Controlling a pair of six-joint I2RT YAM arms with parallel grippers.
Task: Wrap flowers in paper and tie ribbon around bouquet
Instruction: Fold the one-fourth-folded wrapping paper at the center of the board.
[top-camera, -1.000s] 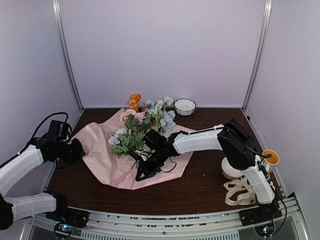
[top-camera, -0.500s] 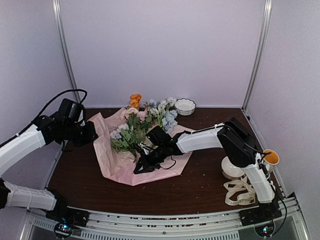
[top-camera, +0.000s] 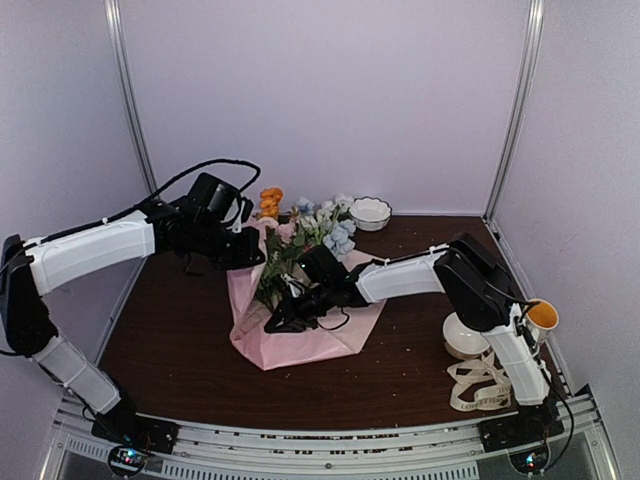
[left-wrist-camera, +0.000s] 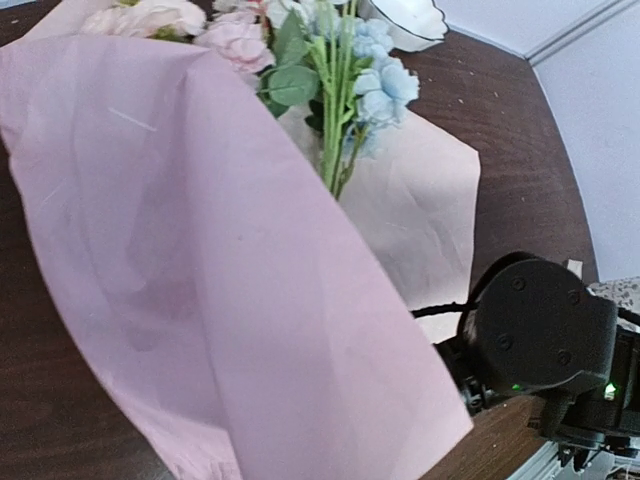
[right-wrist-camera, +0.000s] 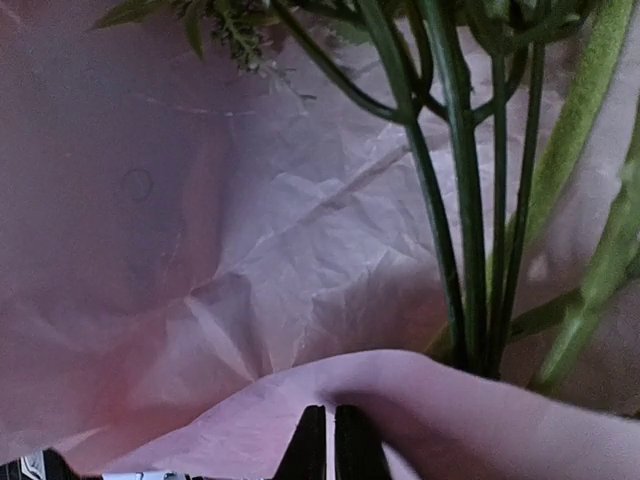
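- Centrally, the flowers (top-camera: 300, 235) lay on the paper (top-camera: 300, 345) in the middle of the worktop (top-camera: 170, 340), with the blooms toward the back wall and the green stems toward the near edge.
- The paper's left side stood raised and folded over the stems, while its right side lay flat.
- The left tool (top-camera: 243, 250) was clamped on the paper's raised upper edge, just beside the pink blooms.
- The right tool (right-wrist-camera: 328, 440) sat low at the stem ends, fingers together over a paper fold. Whether they pinched it could not be told.
- The ribbon (top-camera: 478, 385) lay in loose loops near the right corner, well apart from the paper.
- A scalloped bowl (top-camera: 369, 212) stood at the back, near the blooms.
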